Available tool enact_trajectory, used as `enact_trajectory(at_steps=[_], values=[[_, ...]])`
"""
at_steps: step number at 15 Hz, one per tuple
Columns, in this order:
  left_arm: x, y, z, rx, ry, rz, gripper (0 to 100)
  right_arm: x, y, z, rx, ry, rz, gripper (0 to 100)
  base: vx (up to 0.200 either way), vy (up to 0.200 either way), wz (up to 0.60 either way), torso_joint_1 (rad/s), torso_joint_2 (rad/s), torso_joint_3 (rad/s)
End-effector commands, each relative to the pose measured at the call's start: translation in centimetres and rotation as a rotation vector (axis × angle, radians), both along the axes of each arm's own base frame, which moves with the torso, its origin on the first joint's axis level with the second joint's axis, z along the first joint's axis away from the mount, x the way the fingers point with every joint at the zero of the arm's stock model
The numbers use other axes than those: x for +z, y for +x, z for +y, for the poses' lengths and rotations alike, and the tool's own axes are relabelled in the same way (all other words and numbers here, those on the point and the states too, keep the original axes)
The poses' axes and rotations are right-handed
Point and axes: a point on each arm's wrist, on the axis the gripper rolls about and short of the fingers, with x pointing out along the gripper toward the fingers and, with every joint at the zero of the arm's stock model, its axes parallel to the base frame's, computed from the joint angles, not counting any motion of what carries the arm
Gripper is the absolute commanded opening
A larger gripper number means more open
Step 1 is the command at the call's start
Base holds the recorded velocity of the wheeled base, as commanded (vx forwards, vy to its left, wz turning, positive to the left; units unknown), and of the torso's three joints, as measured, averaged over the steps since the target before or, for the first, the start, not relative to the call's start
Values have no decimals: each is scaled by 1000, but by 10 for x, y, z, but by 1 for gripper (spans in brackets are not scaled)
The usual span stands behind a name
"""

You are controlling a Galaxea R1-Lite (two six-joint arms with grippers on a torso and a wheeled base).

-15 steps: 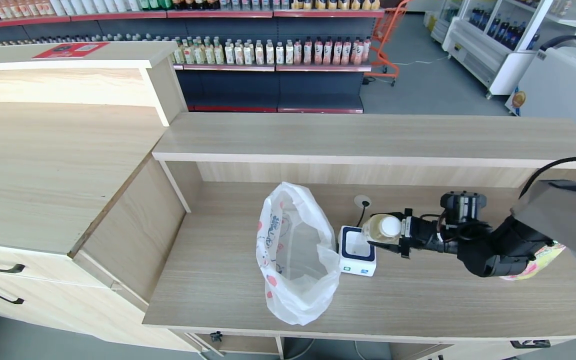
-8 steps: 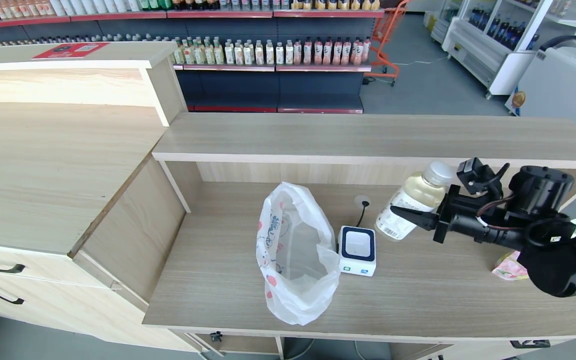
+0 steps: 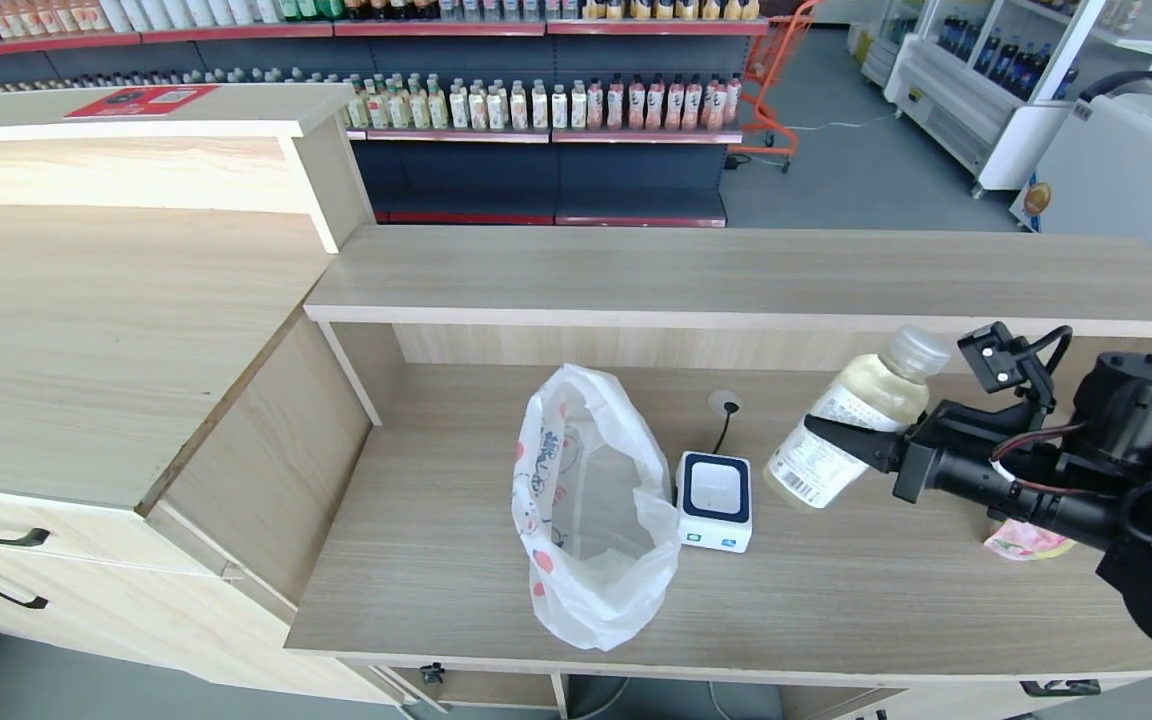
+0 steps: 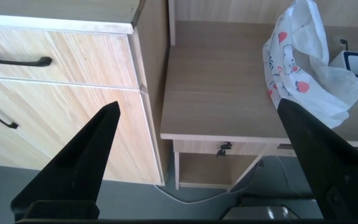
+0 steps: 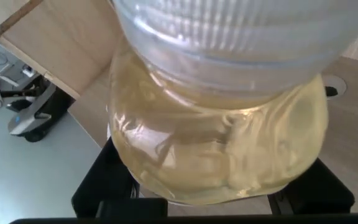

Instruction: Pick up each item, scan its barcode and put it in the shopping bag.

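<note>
On the desk (image 3: 836,610), the scanner (image 3: 714,498) sits with the shopping bag (image 3: 591,520) just to its left and a cable socket (image 3: 725,403) behind it. Right of the scanner, the right end effector (image 3: 836,442) holds the bottle (image 3: 861,405) tilted above the desk; a packet (image 3: 1026,541) lies farther right.

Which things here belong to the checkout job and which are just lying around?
In the job: clear plastic bottle of pale yellow drink in the right gripper, white square barcode scanner, white printed plastic shopping bag, pink snack packet (probably next).
Just about: shelved drink bottles, orange trolley, red counter sign.
</note>
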Motion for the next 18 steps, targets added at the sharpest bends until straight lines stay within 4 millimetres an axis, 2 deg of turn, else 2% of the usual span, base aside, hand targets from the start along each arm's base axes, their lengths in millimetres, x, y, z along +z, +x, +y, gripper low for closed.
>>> enact_trajectory(at_steps=[1, 5, 8, 9, 11, 14, 16, 18], values=[[0, 0, 0, 0, -1, -1, 100, 3, -10, -1, 1, 12, 15, 0, 0, 200, 0, 2, -7, 2], [0, 0, 0, 0, -1, 1, 100, 9, -21, 0, 4, 30, 89, 0, 0, 200, 0, -2, 0, 0], [0, 0, 0, 0, -1, -1, 100, 3, -14, 1, -28, 25, 113, 0, 0, 200, 0, 6, 9, 1], [0, 0, 0, 0, -1, -1, 100, 1, -10, 2, -33, 22, 116, 0, 0, 0, 0, 0, 0, 0], [0, 0, 0, 0, -1, -1, 100, -19, 3, 15, -60, 2, 175, 0, 0, 0, 0, 0, 0, 0], [0, 0, 0, 0, -1, -1, 100, -60, 15, 41, -52, -119, 224, 0, 0, 0, 0, 0, 0, 0], [0, 0, 0, 0, -1, -1, 100, -95, 30, 53, -22, -251, 196, 0, 0, 0, 0, 0, 0, 0], [0, 0, 0, 0, -1, -1, 100, -120, 47, 70, 8, -264, 136, 0, 0, 0, 0, 0, 0, 0]])
